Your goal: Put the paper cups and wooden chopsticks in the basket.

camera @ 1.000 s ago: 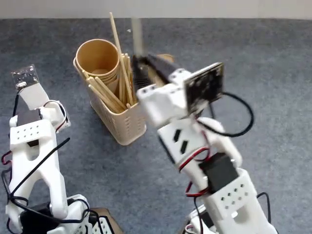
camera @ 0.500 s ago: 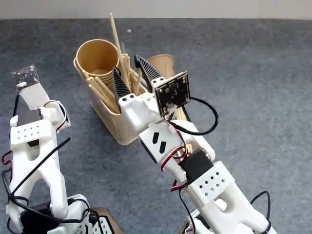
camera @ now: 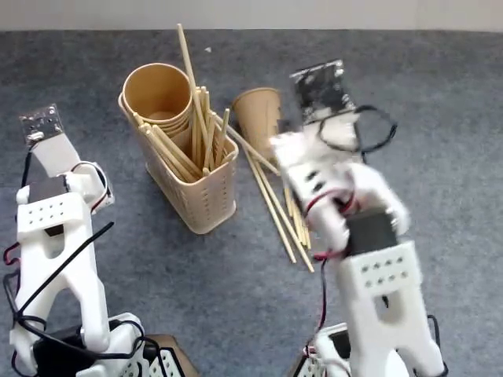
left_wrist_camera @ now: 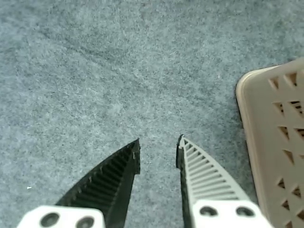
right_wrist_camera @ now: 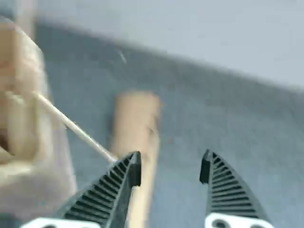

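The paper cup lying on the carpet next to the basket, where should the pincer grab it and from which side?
Across its wider half, from above. The paper cup lies on its side, tapering toward the arms, so the right pincer can straddle its walls. Loose chopsticks cross by the narrow end, so staying toward the wide end probably avoids them.

the left arm stands folded on the left of the basket, its wrist tipped downward. the left gripper hangs low just beside the basket's wall, jaws a little apart with nothing between them. the right arm is extended forward on the basket's other side. the right gripper gapes wide, empty.
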Motion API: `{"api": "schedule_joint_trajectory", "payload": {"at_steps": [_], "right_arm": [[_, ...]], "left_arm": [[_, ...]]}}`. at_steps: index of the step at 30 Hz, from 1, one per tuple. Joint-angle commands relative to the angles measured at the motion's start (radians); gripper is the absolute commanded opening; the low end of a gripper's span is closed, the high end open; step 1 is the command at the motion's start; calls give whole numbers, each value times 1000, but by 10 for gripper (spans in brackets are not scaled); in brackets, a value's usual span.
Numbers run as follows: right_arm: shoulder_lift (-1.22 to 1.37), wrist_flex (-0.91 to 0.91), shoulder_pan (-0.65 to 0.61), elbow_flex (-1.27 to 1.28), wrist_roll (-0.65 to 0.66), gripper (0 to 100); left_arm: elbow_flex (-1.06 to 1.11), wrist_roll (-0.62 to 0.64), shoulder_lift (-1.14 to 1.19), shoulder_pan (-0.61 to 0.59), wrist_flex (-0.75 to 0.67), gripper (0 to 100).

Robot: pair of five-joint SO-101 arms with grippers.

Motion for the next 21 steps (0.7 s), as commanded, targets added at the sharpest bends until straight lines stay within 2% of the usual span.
{"api": "schedule_joint_trajectory", "payload": {"at_steps": [1,4,9,13,17,21], "right_arm": [[154,266,79,-19,140,209],[262,173,47,130,161,209],[389,-202,18,407,160,209],[473,-412,22,490,160,209],[555,-515,19,504,160,209],[667,-518,28,501,163,209]], "left_arm": [[-4,11,-4,18,-18,154],[-4,11,-4,16,-17,154],[-2,11,-4,15,-14,154],[15,11,-4,18,-18,154],[15,11,-10,21,-18,154],[15,11,-10,21,-18,154]]}}
